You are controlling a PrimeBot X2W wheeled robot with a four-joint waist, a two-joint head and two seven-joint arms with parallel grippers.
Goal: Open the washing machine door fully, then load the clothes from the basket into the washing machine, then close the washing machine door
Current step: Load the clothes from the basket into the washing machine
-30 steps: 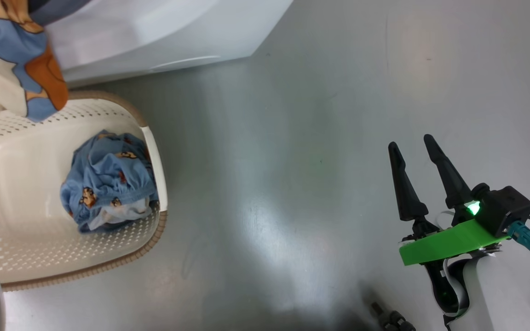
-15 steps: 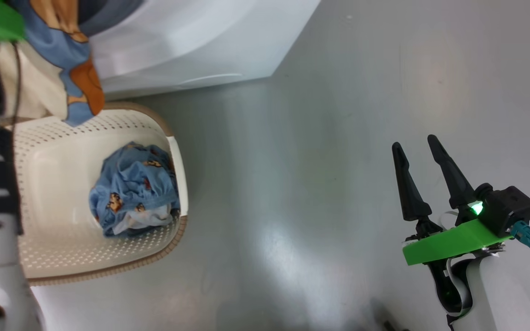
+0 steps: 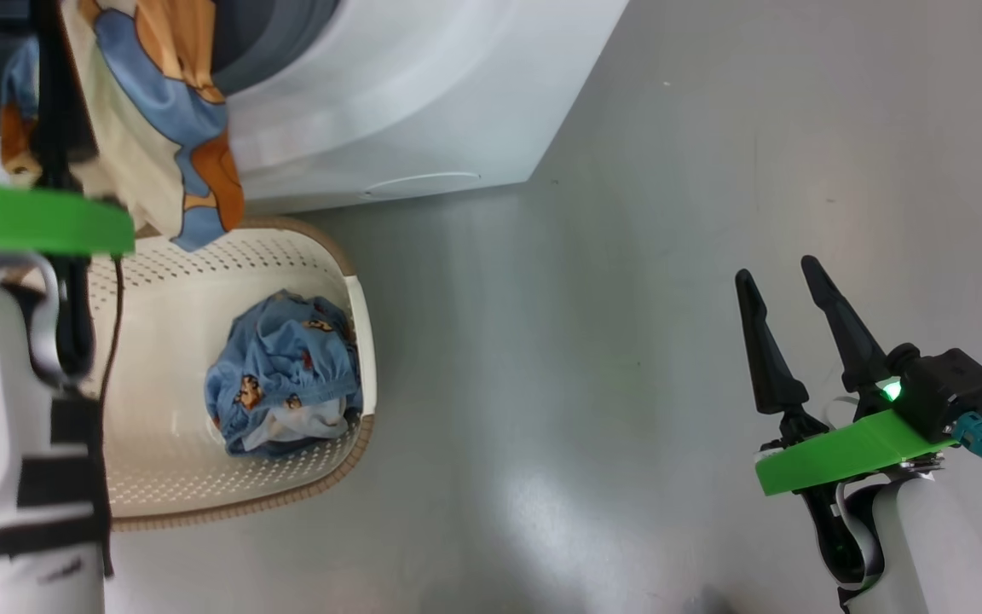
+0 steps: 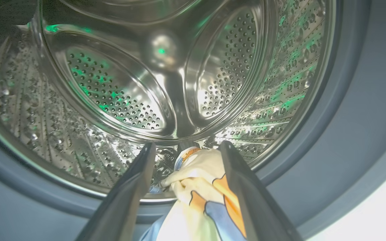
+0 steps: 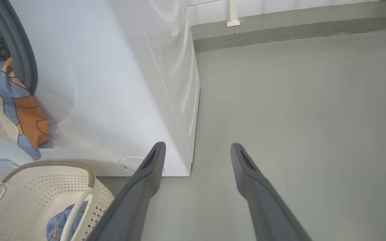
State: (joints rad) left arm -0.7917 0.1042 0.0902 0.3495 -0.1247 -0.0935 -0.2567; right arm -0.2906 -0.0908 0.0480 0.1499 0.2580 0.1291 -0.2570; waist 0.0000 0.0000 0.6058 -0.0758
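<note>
My left gripper [image 4: 186, 160] is open around a cream, orange and blue garment [image 4: 199, 187], hanging at the mouth of the steel drum [image 4: 112, 83] inside the blue-grey rubber ring [image 4: 347, 117]. In the head view that garment [image 3: 158, 111] hangs before the white washing machine [image 3: 423, 111], above the basket's far end. The cream basket [image 3: 361, 307] stands on the floor against the machine, with a bundle of light blue bear-print clothes [image 3: 286, 375] in its right end. My right gripper [image 3: 776, 269] hovers open over bare floor, far right of the basket. The washing machine door is out of view.
Grey floor [image 3: 593, 341] stretches between the basket and my right arm. The machine's round white hatch [image 5: 129, 164] sits low on its front, beside the basket's rim [image 5: 52, 164]. A wall base [image 5: 280, 23] runs behind the machine.
The head camera has swung left, so the basket and machine sit further right and my left forearm has come into view. The garment still hangs from the drum's mouth. The right gripper has risen a little.
</note>
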